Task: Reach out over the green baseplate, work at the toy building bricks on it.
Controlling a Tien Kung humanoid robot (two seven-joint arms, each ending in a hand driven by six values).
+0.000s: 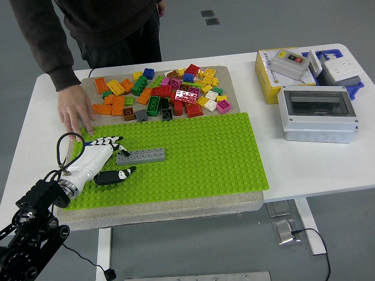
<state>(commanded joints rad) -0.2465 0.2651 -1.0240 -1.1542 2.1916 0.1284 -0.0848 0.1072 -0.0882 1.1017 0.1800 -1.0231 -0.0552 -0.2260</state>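
No readable writing on any object; print on the yellow box is too small to make out.

Green baseplate is the landmark. A grey brick strip sits on its left part. Left hand lies over the baseplate's left end, just beside the strip's left end; fingers loosely spread, thumb below the strip, nothing grasped; fingertip contact cannot be told.

Loose brick pile lies beyond the baseplate's far edge. Person's hand rests flat at its far-left corner. Grey enclosure stands to its right.
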